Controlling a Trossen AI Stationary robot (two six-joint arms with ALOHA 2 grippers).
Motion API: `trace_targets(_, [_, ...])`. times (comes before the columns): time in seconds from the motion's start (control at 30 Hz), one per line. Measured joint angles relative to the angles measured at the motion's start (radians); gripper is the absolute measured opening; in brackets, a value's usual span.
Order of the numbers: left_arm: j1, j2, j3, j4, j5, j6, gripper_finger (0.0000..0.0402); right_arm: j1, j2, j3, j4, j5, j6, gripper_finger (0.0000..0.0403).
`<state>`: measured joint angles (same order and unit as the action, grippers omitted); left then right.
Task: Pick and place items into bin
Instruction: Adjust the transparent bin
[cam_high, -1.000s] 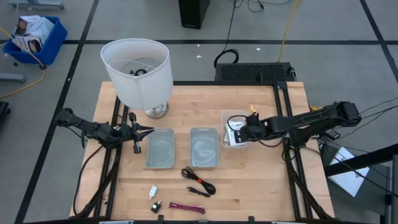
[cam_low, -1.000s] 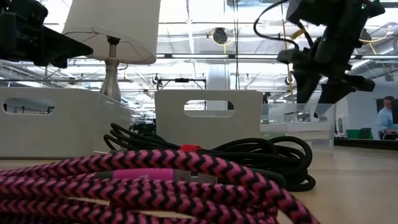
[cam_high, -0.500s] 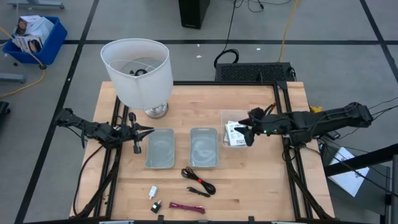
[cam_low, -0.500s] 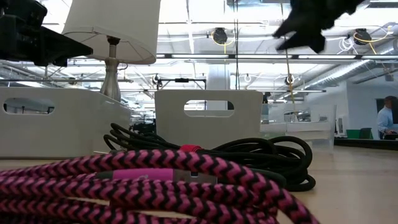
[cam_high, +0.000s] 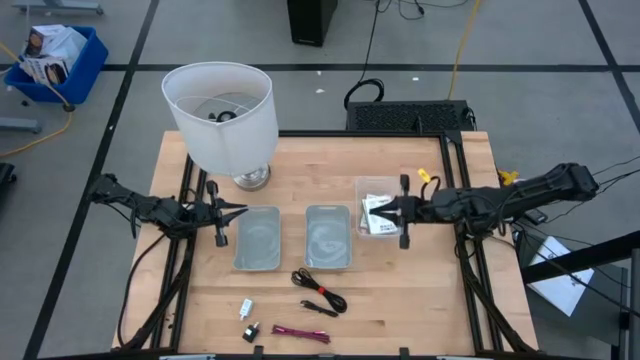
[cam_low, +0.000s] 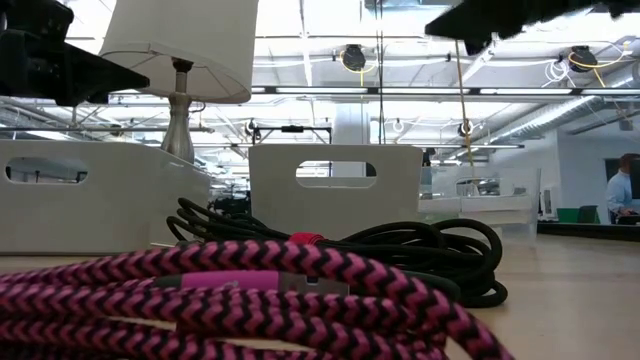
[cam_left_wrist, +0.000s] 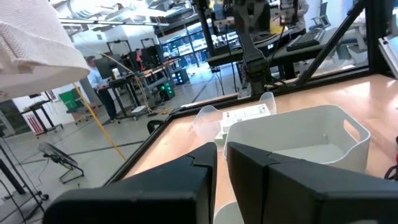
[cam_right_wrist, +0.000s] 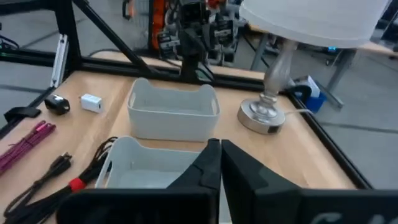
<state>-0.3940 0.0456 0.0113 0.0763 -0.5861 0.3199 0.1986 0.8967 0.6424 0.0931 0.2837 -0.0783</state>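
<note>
Pale wood makes up the worktop (cam_high: 420, 290), framed by black rails. On the far left the left hand (cam_high: 228, 212) hangs just beside the left white bin (cam_high: 257, 238), its fingers (cam_left_wrist: 186, 171) drawn close with only a slim gap, and nothing is in them. Behind that arm stands the big white lamp (cam_high: 222, 112) on its metal foot.

Two white bins sit side by side in the middle; the right bin (cam_high: 328, 236) is a little apart from the left one. Whether anything lies inside either I cannot tell from here.

Toward the front edge lie the loose items: a tiny white plug (cam_high: 246, 307) and a tiny black piece (cam_high: 250, 330) near each other, then the red-magenta cable (cam_high: 301, 333) right at the edge, and above it the coiled black cable (cam_high: 319, 289) just below the right bin. From table height the magenta braid fills the foreground with the black coil behind it.

Further right, a clear tray (cam_high: 366, 187) holds the small white packets (cam_high: 377, 214) with black print. The right hand (cam_high: 397, 211) sits above that tray, lifted off the worktop, its fingers (cam_right_wrist: 214, 155) pressed together with nothing between them. A person stands far back in the room on the right.
</note>
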Motion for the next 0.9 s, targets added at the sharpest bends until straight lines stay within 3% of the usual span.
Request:
trace_targets(0.23, [0.0, 0.0, 0.0, 0.001, -0.01, 0.031, 0.0047, -0.009, -0.014, -0.247, 0.277, 0.003, 0.023, 0.0001])
trace_targets(0.47, [0.0, 0.0, 0.0, 0.001, -0.009, -0.088, 0.0047, -0.009, -0.062, -0.447, 0.472, 0.003, -0.013, 0.0001])
trace_targets(0.67, [0.0, 0.0, 0.0, -0.006, -0.013, -0.081, 0.0047, -0.009, -0.115, -0.53, 0.488, 0.002, -0.017, 0.0001])
trace_targets(0.9, [0.0, 0.0, 0.0, -0.01, -0.093, -0.018, 0.0047, -0.026, -0.156, -0.569, 0.495, 0.004, -0.012, 0.0001])
